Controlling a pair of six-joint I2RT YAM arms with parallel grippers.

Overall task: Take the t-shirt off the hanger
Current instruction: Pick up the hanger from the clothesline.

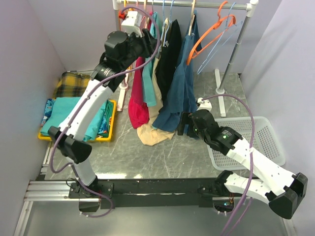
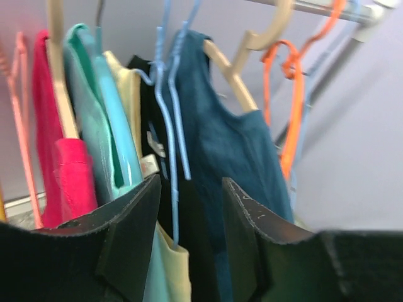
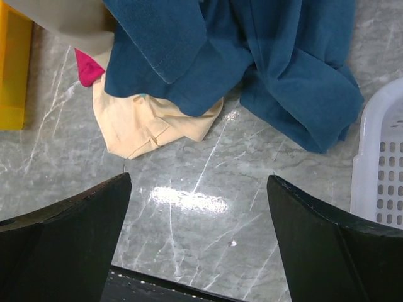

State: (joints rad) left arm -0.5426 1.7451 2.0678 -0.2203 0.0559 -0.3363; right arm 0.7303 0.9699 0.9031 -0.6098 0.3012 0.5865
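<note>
Right gripper [image 3: 198,182] is hovering, spread wide, near the blue t-shirt [image 3: 252,56]. Left gripper [image 2: 190,182] is facing the black garment beside it, half spread, pinching nothing.

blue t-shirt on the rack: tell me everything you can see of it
The dark blue t-shirt looks like soft knit cotton with a stitched hem. It hangs on a tan, wood-looking hanger hooked over the rail, and one hanger arm shows at the neck opening. Its lower part reaches the grey marbled tabletop and bunches there in folds, partly overlying a cream garment. A black garment hangs right beside it.
</note>
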